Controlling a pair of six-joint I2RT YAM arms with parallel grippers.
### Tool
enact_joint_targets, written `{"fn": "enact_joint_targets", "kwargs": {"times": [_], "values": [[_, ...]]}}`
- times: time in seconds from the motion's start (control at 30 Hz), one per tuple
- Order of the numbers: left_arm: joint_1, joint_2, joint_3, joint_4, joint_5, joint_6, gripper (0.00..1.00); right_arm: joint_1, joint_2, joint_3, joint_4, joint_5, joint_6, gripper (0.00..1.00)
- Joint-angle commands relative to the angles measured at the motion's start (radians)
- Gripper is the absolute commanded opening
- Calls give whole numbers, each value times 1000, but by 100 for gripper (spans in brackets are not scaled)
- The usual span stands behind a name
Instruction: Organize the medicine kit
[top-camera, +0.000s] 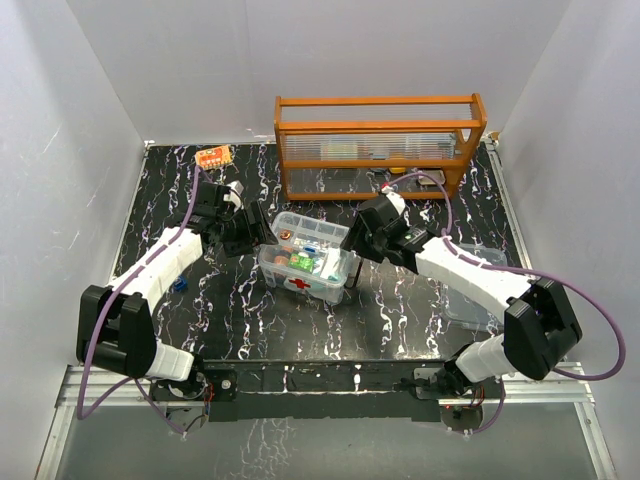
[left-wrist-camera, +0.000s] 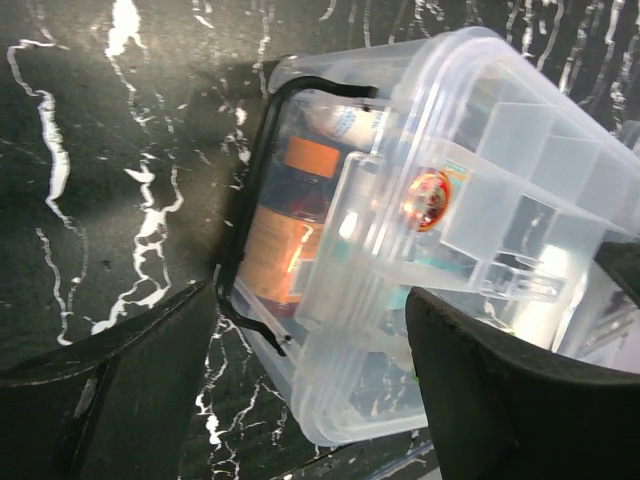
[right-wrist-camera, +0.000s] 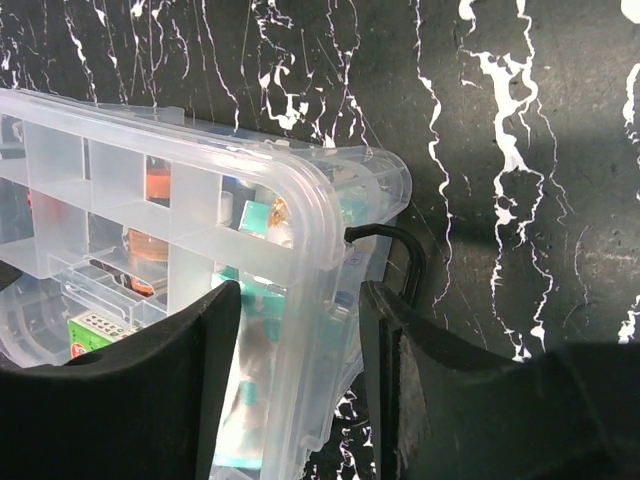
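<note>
The medicine kit box (top-camera: 300, 275), clear with a red cross on its side, stands mid-table with medicine packs inside. The clear divided tray (top-camera: 312, 233) lies askew on top of it. My left gripper (top-camera: 248, 236) is open at the kit's left end; in its wrist view the wide-spread gripper (left-wrist-camera: 310, 400) straddles the corner of the box (left-wrist-camera: 330, 330) without touching it. My right gripper (top-camera: 358, 243) is at the kit's right end. In its wrist view the gripper (right-wrist-camera: 300, 330) is half open around the tray's rim (right-wrist-camera: 300, 215) over the box corner.
An orange wooden rack (top-camera: 380, 135) with clear panels stands at the back. A small orange pack (top-camera: 212, 157) lies at the back left. A clear plastic piece (top-camera: 470, 300) lies under my right arm. White walls enclose the table.
</note>
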Motion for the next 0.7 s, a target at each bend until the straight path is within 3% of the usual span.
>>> {"fn": "enact_joint_targets", "kwargs": {"times": [0.0, 0.2, 0.43, 0.53, 0.67], "values": [[0, -22, 11, -51, -71, 28, 73, 5, -37, 76, -6, 52, -12, 51], [3, -20, 25, -65, -73, 44, 73, 3, -132, 83, -39, 130, -83, 61], [6, -27, 44, -84, -64, 59, 74, -51, -265, -1, -146, 392, -115, 70], [5, -34, 60, -101, -58, 64, 75, -129, -299, -59, -186, 479, -133, 77], [5, -34, 85, -128, -57, 72, 76, -354, -310, -116, -190, 460, -176, 85]]}}
